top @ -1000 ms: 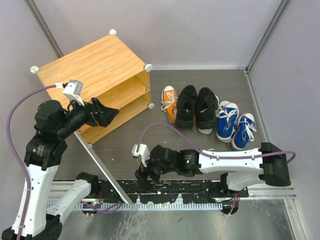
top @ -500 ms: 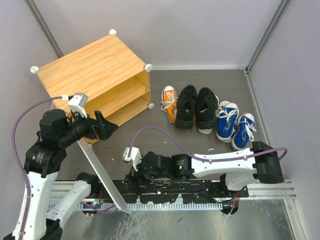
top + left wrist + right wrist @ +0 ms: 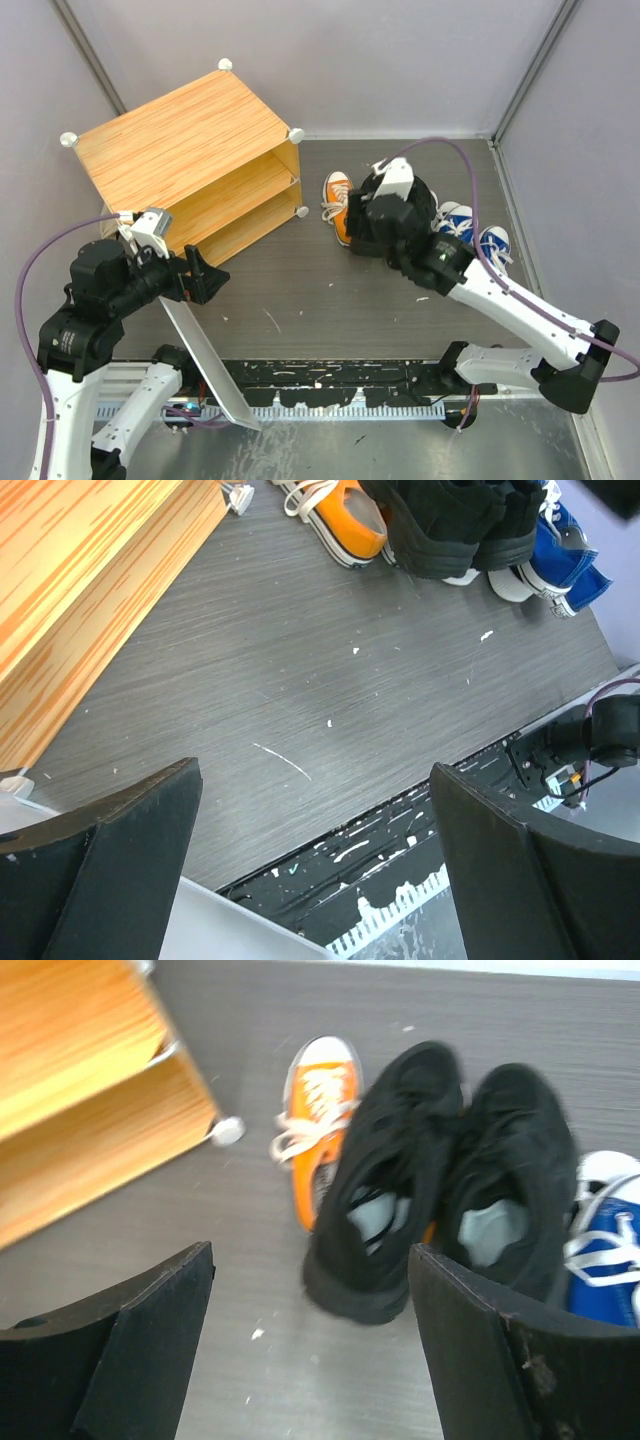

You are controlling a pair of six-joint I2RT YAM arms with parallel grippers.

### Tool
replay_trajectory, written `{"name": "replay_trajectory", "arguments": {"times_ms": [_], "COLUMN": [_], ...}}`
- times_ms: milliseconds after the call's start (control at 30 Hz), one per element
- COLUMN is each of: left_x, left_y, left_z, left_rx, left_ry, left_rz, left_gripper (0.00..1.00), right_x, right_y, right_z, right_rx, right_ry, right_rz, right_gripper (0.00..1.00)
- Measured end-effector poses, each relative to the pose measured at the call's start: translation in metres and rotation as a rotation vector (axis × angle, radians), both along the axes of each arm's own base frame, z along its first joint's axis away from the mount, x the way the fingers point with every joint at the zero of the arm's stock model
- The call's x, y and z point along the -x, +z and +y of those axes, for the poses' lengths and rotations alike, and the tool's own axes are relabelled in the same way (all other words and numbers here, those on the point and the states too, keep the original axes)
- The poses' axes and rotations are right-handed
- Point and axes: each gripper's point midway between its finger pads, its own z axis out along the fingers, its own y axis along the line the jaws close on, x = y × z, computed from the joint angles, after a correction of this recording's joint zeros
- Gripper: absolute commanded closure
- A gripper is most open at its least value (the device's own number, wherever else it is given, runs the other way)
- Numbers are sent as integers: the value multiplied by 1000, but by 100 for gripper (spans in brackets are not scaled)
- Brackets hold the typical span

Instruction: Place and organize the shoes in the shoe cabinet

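Observation:
The shoe cabinet (image 3: 180, 135) stands at the back left, its front open and its inner shelf (image 3: 235, 195) showing. Its white door (image 3: 205, 365) hangs open towards the near edge. Shoes stand in a row to its right: an orange one (image 3: 338, 200), two black ones (image 3: 385, 1210) and blue ones (image 3: 492, 243). My right gripper (image 3: 310, 1345) is open and empty, hovering over the near end of the black shoes, and my right arm hides these in the top view. My left gripper (image 3: 208, 277) is open and empty beside the door.
A white corner knob (image 3: 228, 1130) of the cabinet sits close to the orange shoe (image 3: 320, 1110). Grey walls enclose the back and sides. The dark floor (image 3: 300, 680) between cabinet and shoes carries only small white specks. The black rail (image 3: 400, 860) runs along the near edge.
My right arm has swung from low at the near edge up and back over the black shoes. My left gripper has drawn back towards the near edge, and the door has swung wider.

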Motion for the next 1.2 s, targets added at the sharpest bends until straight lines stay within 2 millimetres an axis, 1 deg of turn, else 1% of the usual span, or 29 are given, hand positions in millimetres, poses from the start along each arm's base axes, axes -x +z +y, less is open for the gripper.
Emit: {"name": "replay_trajectory", "arguments": {"times_ms": [67,133,167,267,333,400,500,600,667,800,867,1100,1200], "left_x": [1,2,2,4,5,5,6,7,8,8,9,13,14], "left_y": [-2,-3,-4,0,6,11,17,21,21,22,22,25,25], "left_z": [1,1,1,1,1,1,1,1,1,1,1,2,2], "left_rx": [-9,-15,-17,-18,-13,-9,-5,-2,-1,0,2,10,12], "left_ry": [-4,-7,-8,-9,-13,-15,-15,-13,-14,-14,-14,-12,-11], "left_rz": [2,5,8,11,2,-11,-29,-45,-48,-50,-52,-67,-70], "left_gripper": [2,2,2,2,2,2,2,2,2,2,2,2,2], "right_x": [-23,-44,-55,-86,-99,-107,-109,-106,-103,-92,-88,-92,-93], "right_y": [9,9,6,-13,-29,-48,-68,-78,-87,-114,-124,-141,-151], "right_z": [-24,-38,-45,-57,-61,-65,-70,-74,-74,-78,-82,-93,-95], "right_rx": [0,7,16,49,70,91,117,121,122,142,147,97,68], "right_ry": [-87,-140,-166,-220,-233,-239,-244,-244,-236,-236,-246,-299,-313], "right_rz": [2,22,42,113,164,218,284,313,334,398,418,429,435], "right_gripper": [21,23,23,25,27,28,28,29,29,29,28,27,30]}}
